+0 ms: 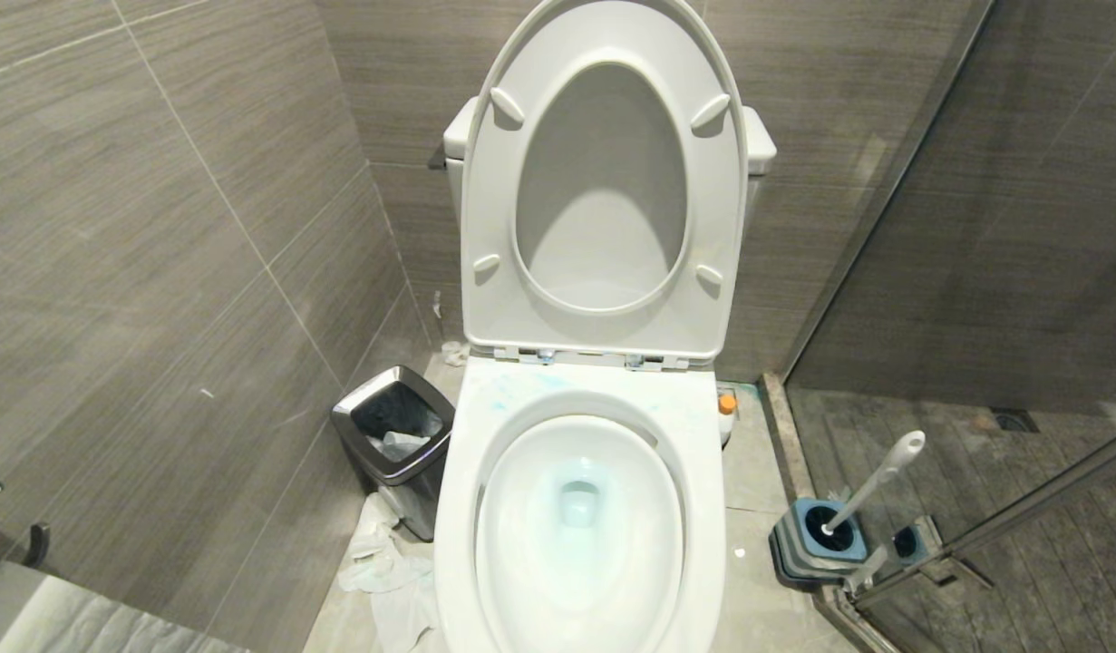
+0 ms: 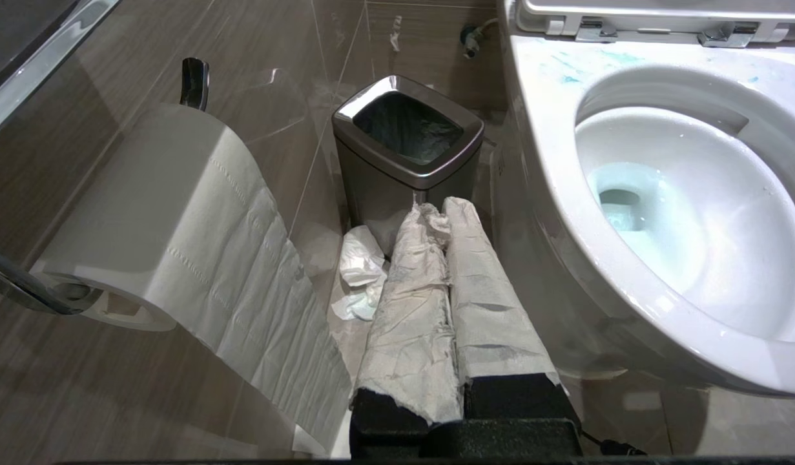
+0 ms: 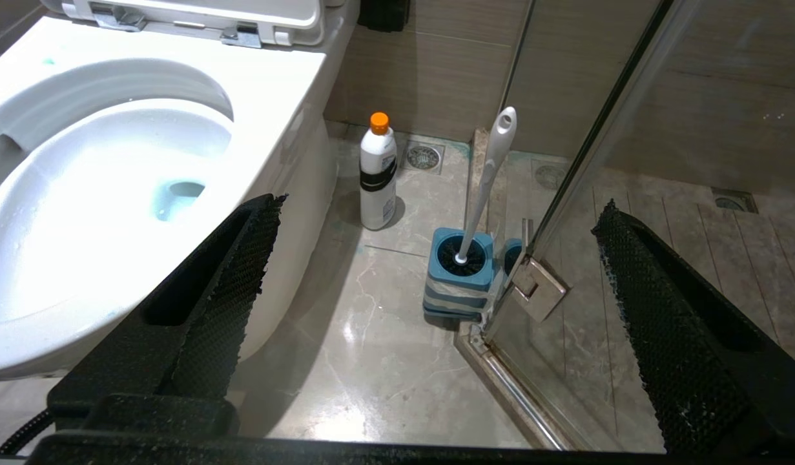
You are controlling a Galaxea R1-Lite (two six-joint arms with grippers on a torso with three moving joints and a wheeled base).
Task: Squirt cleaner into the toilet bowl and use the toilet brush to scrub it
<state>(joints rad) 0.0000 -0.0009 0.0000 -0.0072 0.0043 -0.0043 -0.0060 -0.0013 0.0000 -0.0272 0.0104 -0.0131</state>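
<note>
- Neither arm shows from the head; each wrist view shows its own hand: the left hand [image 2: 436, 210], fingers wrapped in paper and pressed together, hangs near the waste bin [image 2: 408, 150]; the right hand [image 3: 436, 219] is spread wide above the floor.
- The toilet bowl [image 1: 703, 472], lid up, holds turquoise water.
- The cleaner [image 3: 378, 171] stands on the floor just beside the toilet; the toilet brush [image 3: 487, 174] sits in its holder [image 3: 458, 278] against the glass door [image 3: 629, 129].
- Crumpled paper [image 1: 385, 567] lies by the bin; a paper roll [image 2: 165, 213] hangs on the wall.

Grey-brown wall tiles [image 1: 159, 227] with a streaked grain close in on both sides. The floor [image 3: 384, 310] is pale marbled stone with a glossy sheen. A glass shower partition [image 1: 956, 272] on a metal hinge [image 3: 540, 284] stands to one side, darker planked tiling [image 1: 1020, 508] behind it.
</note>
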